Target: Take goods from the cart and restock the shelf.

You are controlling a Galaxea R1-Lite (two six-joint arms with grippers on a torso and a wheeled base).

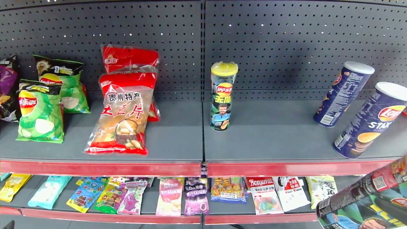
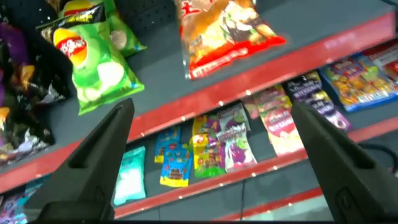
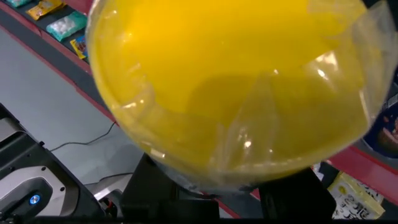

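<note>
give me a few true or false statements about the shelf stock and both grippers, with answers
1. The yellow-lidded can stands upright on the upper shelf. True.
2. The blue cans are at that shelf's left end. False: they are at its right end, and look tilted.
3. The left gripper has its jaws open with nothing between them. True.
4. The green chip bags lie on the lower shelf. False: they are on the upper shelf, left of the red bags.
5. The right gripper holds a held can with a yellow lid. True.
</note>
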